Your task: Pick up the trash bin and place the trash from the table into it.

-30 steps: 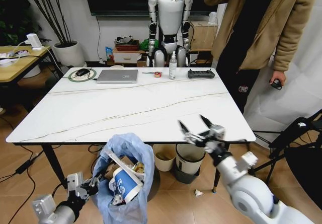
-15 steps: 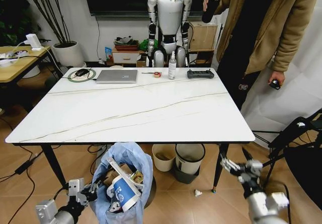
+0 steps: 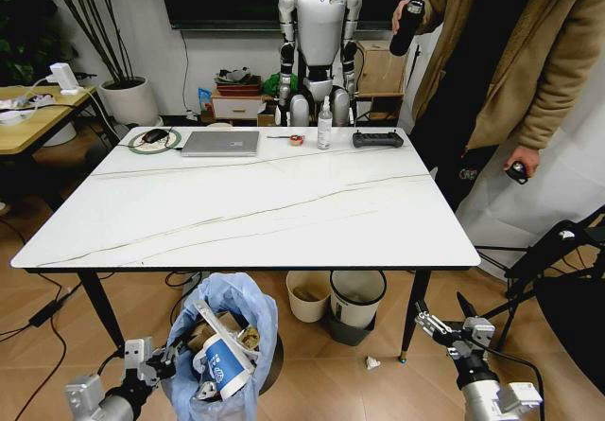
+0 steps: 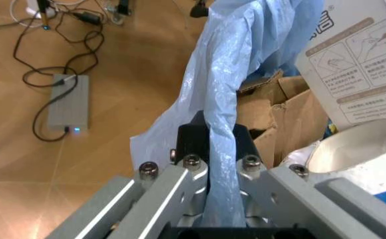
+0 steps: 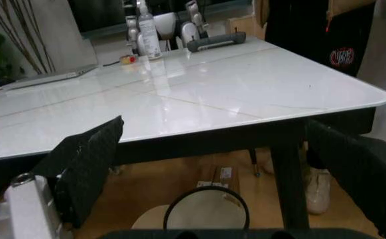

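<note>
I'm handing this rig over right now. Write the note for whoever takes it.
Left gripper: shut on the trash bin liner, bin held low in front of the table.
Right gripper: open, empty, below the table's near right corner.
Done: the trash (cardboard, blue paper cup, white box) is in the bin; no litter on the table.
Left: a crumpled white scrap on the floor near the table's near right leg.
</note>
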